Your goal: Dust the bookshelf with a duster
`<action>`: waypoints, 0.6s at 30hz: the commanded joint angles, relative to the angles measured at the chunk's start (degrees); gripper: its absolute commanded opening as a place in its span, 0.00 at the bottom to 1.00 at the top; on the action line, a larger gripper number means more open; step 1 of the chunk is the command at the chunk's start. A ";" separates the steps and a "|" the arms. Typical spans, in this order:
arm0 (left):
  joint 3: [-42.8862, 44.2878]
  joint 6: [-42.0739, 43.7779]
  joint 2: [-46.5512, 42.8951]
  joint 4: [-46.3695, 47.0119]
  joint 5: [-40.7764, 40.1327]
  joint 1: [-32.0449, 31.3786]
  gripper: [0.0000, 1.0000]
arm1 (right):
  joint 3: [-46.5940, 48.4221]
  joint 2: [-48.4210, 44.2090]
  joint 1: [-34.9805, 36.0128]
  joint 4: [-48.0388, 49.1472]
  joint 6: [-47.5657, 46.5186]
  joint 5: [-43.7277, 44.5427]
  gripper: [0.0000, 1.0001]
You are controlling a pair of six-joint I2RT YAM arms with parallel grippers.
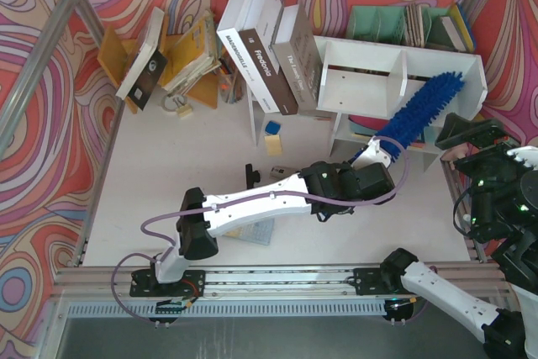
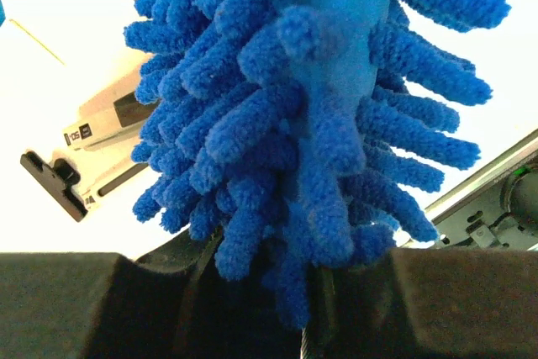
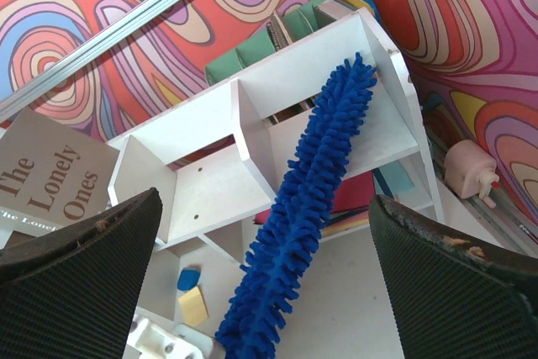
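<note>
The white bookshelf [image 1: 361, 55] stands at the back right, with one divider and a lower level. The duster [image 1: 420, 108] slants up to the right, its fluffy blue head reaching into the right upper compartment. My left gripper [image 1: 376, 157] is shut on the duster's lower end, just in front of the shelf. In the left wrist view the duster [image 2: 319, 98] fills the frame above my dark fingers [image 2: 76, 308]. My right gripper [image 1: 461, 134] hovers open to the right of the duster, holding nothing. Its camera looks at the duster [image 3: 319, 174] lying across the bookshelf [image 3: 210, 182].
Large books [image 1: 269, 52] lean against the shelf's left end. An orange rack [image 1: 193, 56] stands at the back left, a teal organizer [image 1: 395, 23] behind the shelf. Blue and yellow pads [image 1: 272, 136] and a black clip [image 1: 250, 176] lie on the table. A pink object [image 3: 466, 170] sits right of the shelf.
</note>
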 commanded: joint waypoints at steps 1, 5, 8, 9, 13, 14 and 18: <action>2.46 -2.30 -2.71 1.92 -5.01 1.15 0.00 | 0.33 -0.92 0.02 0.06 0.72 0.72 0.99; 0.34 -4.67 -4.85 1.75 -5.64 1.06 0.00 | -0.04 -1.35 0.07 -0.01 0.66 1.17 0.99; -2.92 -6.77 -7.02 2.26 -5.14 0.34 0.00 | -0.48 -1.49 0.02 0.38 0.51 1.49 0.99; -3.60 -7.16 -7.53 2.24 -4.93 -0.15 0.00 | -0.69 -1.56 0.02 0.56 0.41 1.49 0.99; -5.85 -9.07 -9.13 1.52 -4.96 -1.84 0.00 | -0.91 -1.45 0.02 1.09 0.20 1.44 0.99; -6.73 -9.67 -9.65 1.51 -4.97 -2.01 0.00 | -0.91 -1.47 0.02 1.09 0.15 1.41 0.99; -11.49 -12.34 -12.48 2.26 -5.63 -2.09 0.00 | -0.72 -1.49 0.03 1.13 0.16 1.23 0.99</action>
